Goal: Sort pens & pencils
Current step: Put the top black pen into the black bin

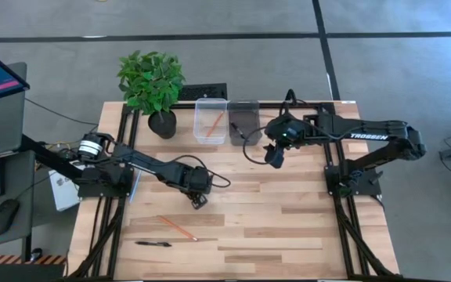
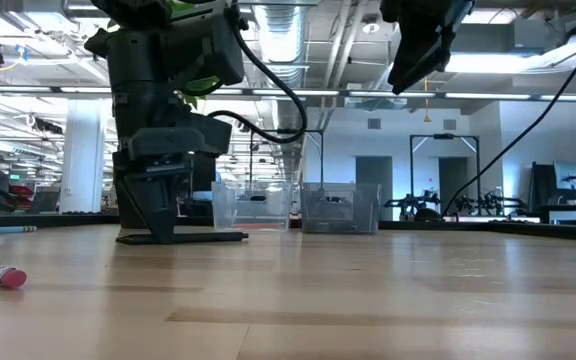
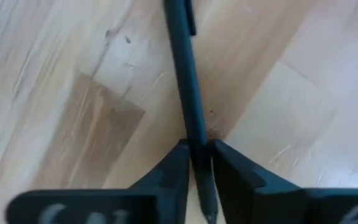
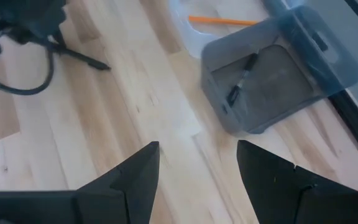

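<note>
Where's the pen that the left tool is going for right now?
In the high view it lies on the table near the middle, left of center, the pen flat between the left tool fingers.

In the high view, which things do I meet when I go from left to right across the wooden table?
Left pincer closing on a black pen, with a loose black pen and an orange pencil nearer the front edge → clear bin → grey bin → right pincer, open.

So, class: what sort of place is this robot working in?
Probably an open robotics lab or workshop: a wooden table on a bare concrete floor, exposed ceiling ducts, and other equipment rigs standing behind.
</note>
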You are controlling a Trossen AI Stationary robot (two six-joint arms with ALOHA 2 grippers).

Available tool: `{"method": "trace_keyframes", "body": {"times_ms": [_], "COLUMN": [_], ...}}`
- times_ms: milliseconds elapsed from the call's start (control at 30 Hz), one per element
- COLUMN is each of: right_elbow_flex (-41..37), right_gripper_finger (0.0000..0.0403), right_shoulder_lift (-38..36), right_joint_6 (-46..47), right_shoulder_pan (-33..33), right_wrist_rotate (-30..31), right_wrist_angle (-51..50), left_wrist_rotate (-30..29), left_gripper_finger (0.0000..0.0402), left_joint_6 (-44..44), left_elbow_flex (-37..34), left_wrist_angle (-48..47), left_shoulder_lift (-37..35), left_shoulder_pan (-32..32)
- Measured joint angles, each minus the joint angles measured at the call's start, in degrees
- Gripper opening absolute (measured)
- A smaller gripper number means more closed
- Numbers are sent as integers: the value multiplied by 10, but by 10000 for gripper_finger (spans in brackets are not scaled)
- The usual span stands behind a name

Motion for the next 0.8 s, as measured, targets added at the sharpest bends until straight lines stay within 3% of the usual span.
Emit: {"method": "trace_keyframes", "body": {"times_ms": [167, 400, 800], "right_elbow_flex": [1, 1, 0], "right_gripper_finger": [240, 240, 240], "right_shoulder_lift": [20, 122, 302], "right_joint_6": [-21, -36, -77], "right_shoulder_pan": [39, 104, 173], "right_wrist_rotate": [-44, -53, -19], "right_wrist_angle": [1, 29, 187], "left_wrist_rotate": [6, 6, -17], "left_gripper_finger": [12, 32, 12], "left_joint_6": [55, 164, 263], "left_elbow_flex": [0, -1, -2], "left_wrist_angle": [-2, 3, 16], "left_shoulder_lift": [0, 1, 1], "left_shoulder_pan": [0, -1, -7]}}
